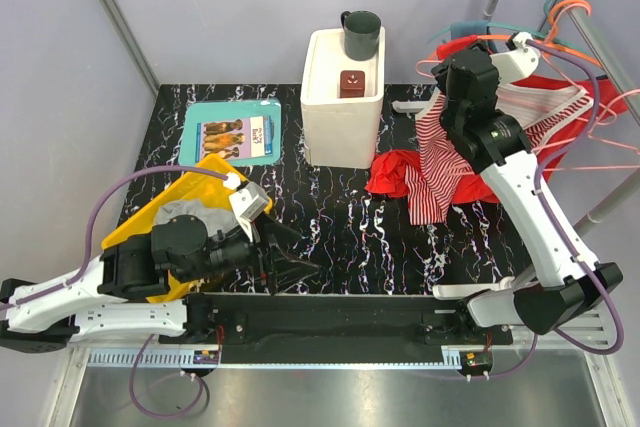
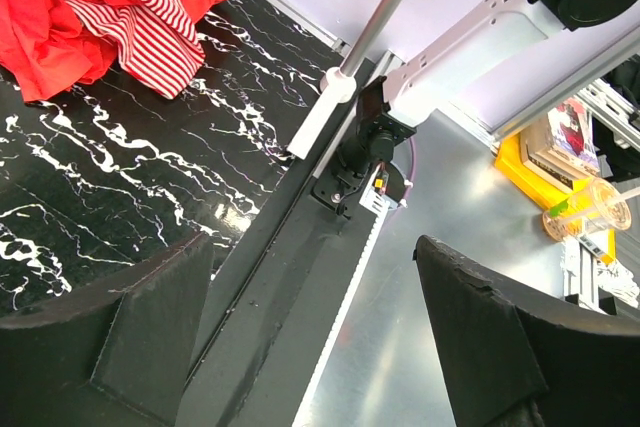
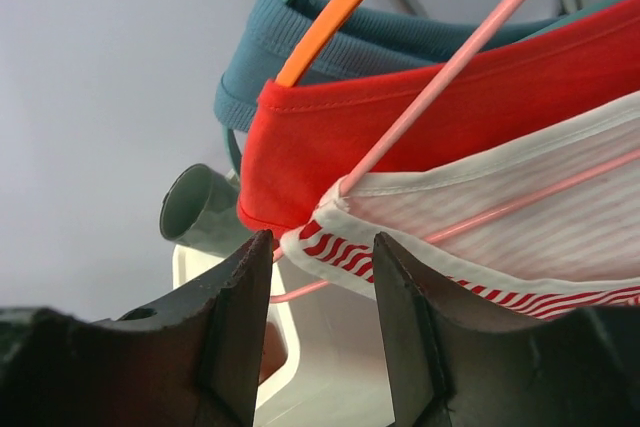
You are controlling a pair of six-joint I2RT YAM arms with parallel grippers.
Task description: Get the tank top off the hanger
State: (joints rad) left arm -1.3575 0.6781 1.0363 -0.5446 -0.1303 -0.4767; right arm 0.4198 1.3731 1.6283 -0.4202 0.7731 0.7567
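The left gripper [image 2: 315, 342] sits high by the table's [image 1: 340, 222] near edge, jaws wide and empty. To its right, the striped tank top [image 1: 437, 162] hangs from a pink hanger [image 3: 452, 75] and droops toward the table. It looks light, limp and stretchy, so the hemmed shoulder strap seems the best hold. The right gripper [image 3: 320, 322] sits just under that strap, jaws partly apart and clamping nothing. Only the right wrist view shows the hem over the wire. The top and left wrist views show the drooping tail.
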